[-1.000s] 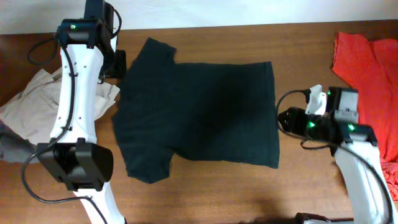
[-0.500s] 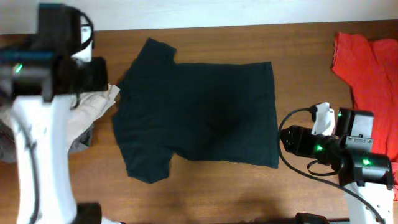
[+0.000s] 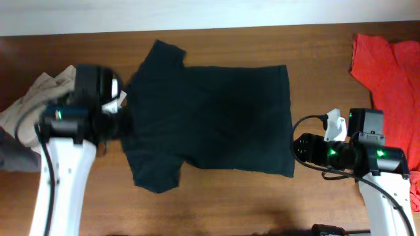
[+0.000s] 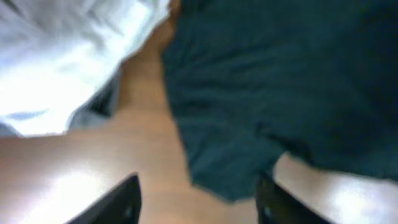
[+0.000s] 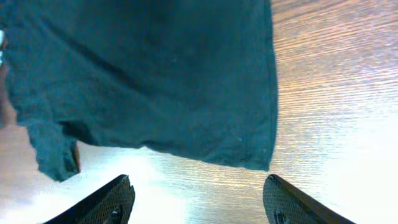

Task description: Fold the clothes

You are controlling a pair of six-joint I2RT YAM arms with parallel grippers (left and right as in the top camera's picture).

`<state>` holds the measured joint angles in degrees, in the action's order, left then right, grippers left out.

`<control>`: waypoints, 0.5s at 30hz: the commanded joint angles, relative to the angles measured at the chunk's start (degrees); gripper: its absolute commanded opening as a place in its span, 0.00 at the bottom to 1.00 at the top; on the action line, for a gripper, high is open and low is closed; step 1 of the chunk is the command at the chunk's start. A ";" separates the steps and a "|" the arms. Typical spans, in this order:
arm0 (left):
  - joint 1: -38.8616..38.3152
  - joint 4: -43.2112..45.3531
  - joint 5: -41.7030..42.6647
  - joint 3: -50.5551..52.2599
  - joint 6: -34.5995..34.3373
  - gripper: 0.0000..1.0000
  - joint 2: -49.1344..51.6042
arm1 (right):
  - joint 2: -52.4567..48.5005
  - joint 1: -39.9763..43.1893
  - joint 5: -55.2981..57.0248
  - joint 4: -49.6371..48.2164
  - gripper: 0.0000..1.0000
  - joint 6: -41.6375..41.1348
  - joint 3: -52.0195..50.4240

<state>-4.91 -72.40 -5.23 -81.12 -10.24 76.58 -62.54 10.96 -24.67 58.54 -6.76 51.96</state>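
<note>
The black T-shirt (image 3: 207, 118) lies flat on the wooden table, sleeves to the left, hem to the right. My left gripper (image 3: 118, 124) is open and empty at the shirt's left edge. In the blurred left wrist view it (image 4: 198, 202) hovers over bare wood, with the near sleeve (image 4: 230, 168) between its jaws further out. My right gripper (image 3: 298, 149) is open and empty just right of the hem's near corner. In the right wrist view it (image 5: 199, 202) is above bare table, with the hem corner (image 5: 258, 158) just ahead. No white tag shows.
A red garment (image 3: 390, 78) lies at the right edge. A beige garment (image 3: 36, 105) and grey cloth (image 3: 13, 157) are piled at the left, next to my left arm. The pale cloth also shows in the left wrist view (image 4: 62, 56).
My left arm swung from the back left corner forward to the shirt's left edge. My right arm dipped toward the front, then came back beside the hem corner. The shirt has not moved.
</note>
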 commanded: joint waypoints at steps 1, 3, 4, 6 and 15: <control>-0.09 5.27 7.96 10.67 -2.67 0.66 -10.21 | -0.13 0.26 2.69 0.55 0.72 2.47 0.55; -0.09 6.71 10.86 16.76 -3.65 0.69 -13.29 | -0.13 0.15 2.84 1.11 0.72 3.58 0.55; -0.09 6.84 11.82 18.86 -3.91 0.69 -14.08 | -0.13 -0.22 2.86 1.14 0.72 3.61 0.55; -0.09 6.84 13.53 22.58 -6.23 0.69 -14.93 | -0.13 -1.53 2.89 1.03 0.72 3.56 0.59; -0.09 6.95 16.39 29.40 -17.66 0.77 -14.78 | -0.83 -8.61 2.82 1.16 0.80 0.74 0.66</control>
<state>-4.93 -65.49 8.47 -52.36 -21.80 61.93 -62.96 3.88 -22.31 59.70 -5.39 51.96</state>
